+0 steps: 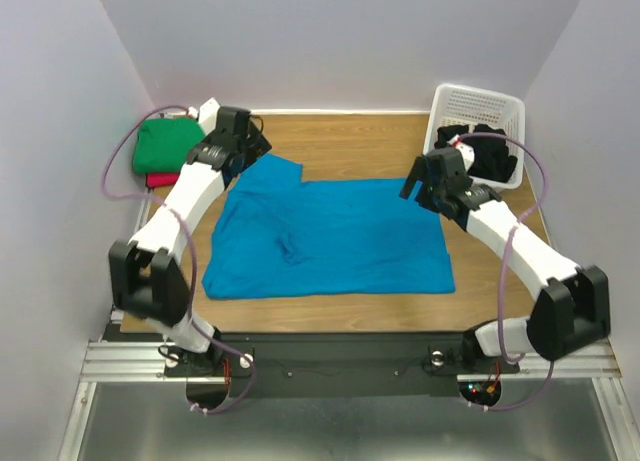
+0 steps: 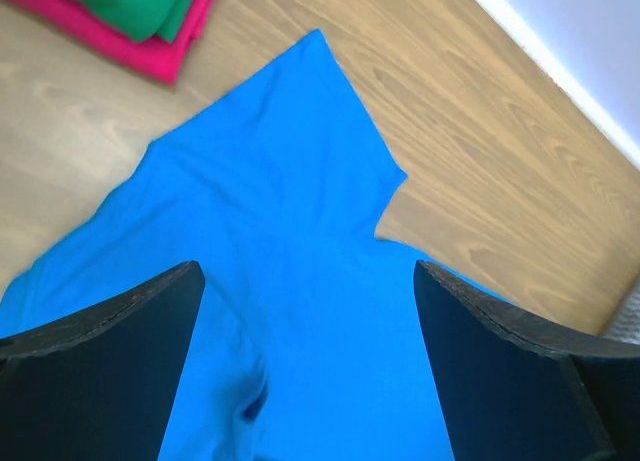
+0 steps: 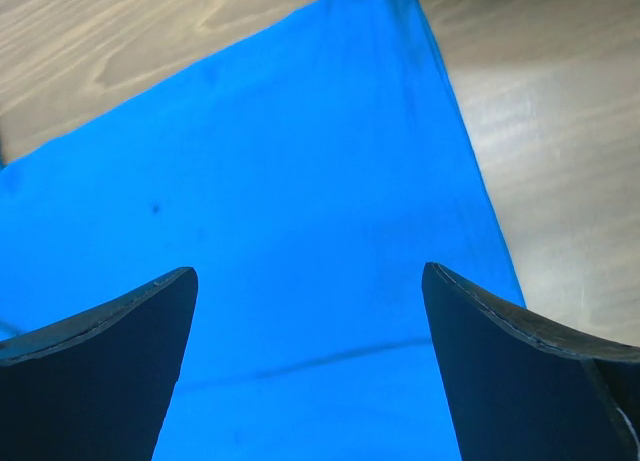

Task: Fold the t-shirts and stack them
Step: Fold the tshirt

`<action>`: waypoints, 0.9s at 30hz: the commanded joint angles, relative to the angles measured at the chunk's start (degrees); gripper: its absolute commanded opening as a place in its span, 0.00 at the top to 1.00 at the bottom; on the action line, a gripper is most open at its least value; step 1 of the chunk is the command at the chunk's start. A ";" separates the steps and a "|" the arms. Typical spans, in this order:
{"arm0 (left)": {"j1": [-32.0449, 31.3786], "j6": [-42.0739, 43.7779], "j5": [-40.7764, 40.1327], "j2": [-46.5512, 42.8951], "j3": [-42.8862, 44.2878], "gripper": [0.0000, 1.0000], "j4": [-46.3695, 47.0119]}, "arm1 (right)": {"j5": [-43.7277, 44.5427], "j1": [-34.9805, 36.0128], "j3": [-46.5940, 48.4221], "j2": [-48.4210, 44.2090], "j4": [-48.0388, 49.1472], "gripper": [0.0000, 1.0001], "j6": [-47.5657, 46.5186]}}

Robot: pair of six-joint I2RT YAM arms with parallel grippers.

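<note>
A turquoise-blue t-shirt [image 1: 320, 236] lies spread flat on the wooden table, with one sleeve sticking out at its far left [image 1: 275, 169]. It fills the left wrist view [image 2: 290, 281] and the right wrist view [image 3: 290, 241]. My left gripper [image 1: 250, 146] is open and empty above the far left sleeve. My right gripper [image 1: 415, 186] is open and empty above the shirt's far right corner. A folded green shirt [image 1: 165, 146] lies on a folded red-pink one [image 1: 158, 180] at the far left. Black shirts [image 1: 485, 151] lie in the basket.
A white lattice basket [image 1: 480, 106] stands at the far right corner. White walls close the table in at the back and on both sides. The folded stack also shows in the left wrist view [image 2: 140, 11].
</note>
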 commanded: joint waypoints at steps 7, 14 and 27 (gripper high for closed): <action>3.76 11.61 -2.81 33.15 34.67 0.06 -7.46 | 8.78 0.45 12.35 14.53 7.09 0.00 -2.81; 5.70 13.64 0.53 49.69 50.80 0.12 -9.31 | 7.29 0.45 13.69 19.63 8.32 0.00 -3.69; 6.32 14.79 3.25 56.38 48.01 0.32 -4.48 | 7.91 0.45 14.47 22.18 9.02 0.00 -4.04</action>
